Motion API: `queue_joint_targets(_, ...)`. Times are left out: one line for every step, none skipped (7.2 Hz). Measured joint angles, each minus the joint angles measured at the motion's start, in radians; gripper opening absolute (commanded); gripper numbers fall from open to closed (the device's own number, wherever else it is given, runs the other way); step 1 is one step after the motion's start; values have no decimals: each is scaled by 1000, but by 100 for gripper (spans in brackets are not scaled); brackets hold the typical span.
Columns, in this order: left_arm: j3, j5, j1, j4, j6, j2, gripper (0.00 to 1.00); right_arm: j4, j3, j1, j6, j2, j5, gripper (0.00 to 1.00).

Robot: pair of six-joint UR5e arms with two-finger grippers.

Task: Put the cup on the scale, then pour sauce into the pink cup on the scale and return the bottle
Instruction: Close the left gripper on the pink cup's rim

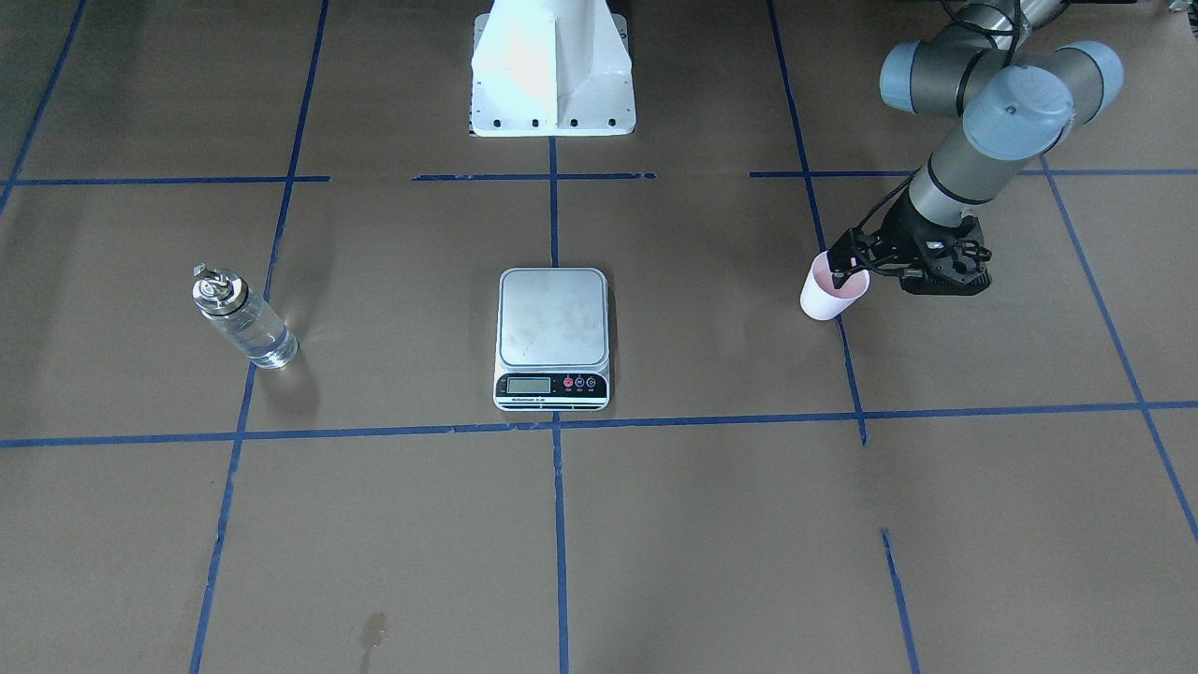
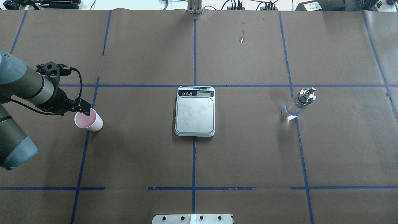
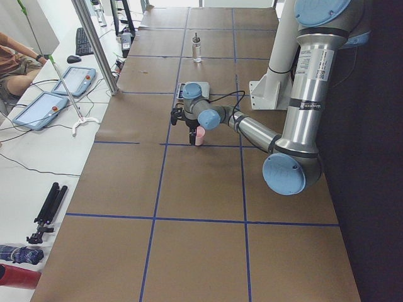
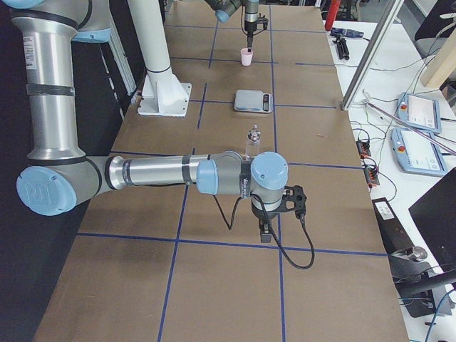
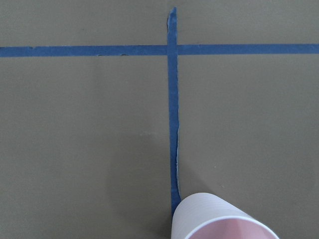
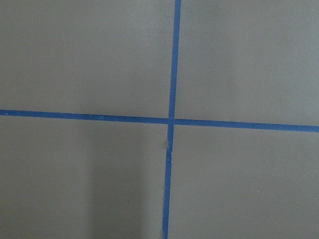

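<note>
Overhead view, left to right.

1. The left gripper [image 2: 84,109] is at the left side of the table [image 2: 248,155], directly over the near rim of the cup [image 2: 93,123]. The jaws are wide open and sit astride the rim wall, one finger inside the cup and one outside, not clamped on it. The cup is upright with its mouth open, on a blue tape line [image 2: 81,155]. Its base touches the table. It is well apart from the scale.

2. The scale [image 2: 195,115] lies flat at the table's centre. Its steel platform is bare and its display strip faces away from the robot.

3. The bottle [image 2: 297,104] stands upright at the right, well apart from the scale and beside another tape line. The clear sauce [image 2: 290,111] fills its lower part.

4. The right gripper [image 4: 264,229] shows only in the right side view. It points down well above the table on the near side of the bottle, apart from it. The jaw state cannot be told.
</note>
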Motion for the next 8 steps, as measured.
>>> queue_joint_targets(4,0,1,0,2,0,99,1,1,0,-1,1,0,100)
queue_joint_targets(8,0,5,0,4,0,96,1,2,0,-1,1,0,100)
queue_joint_targets(12,0,12,1,4,0,93,1,2,0,-1,1,0,100)
queue_joint_targets(14,0,17,1,4,0,90,1,2,0,-1,2,0,100)
queue_joint_targets(15,0,20,1,4,1,86,1,2,0,-1,3,0,100)
queue_joint_targets(15,0,21,2,5,1,68,1,2,0,-2,5,0,100)
queue_joint_targets(14,0,22,3,5,1,46,1,2,0,-2,5,0,100)
queue_joint_targets(14,0,22,6,5,1,28,1,2,0,-3,6,0,100)
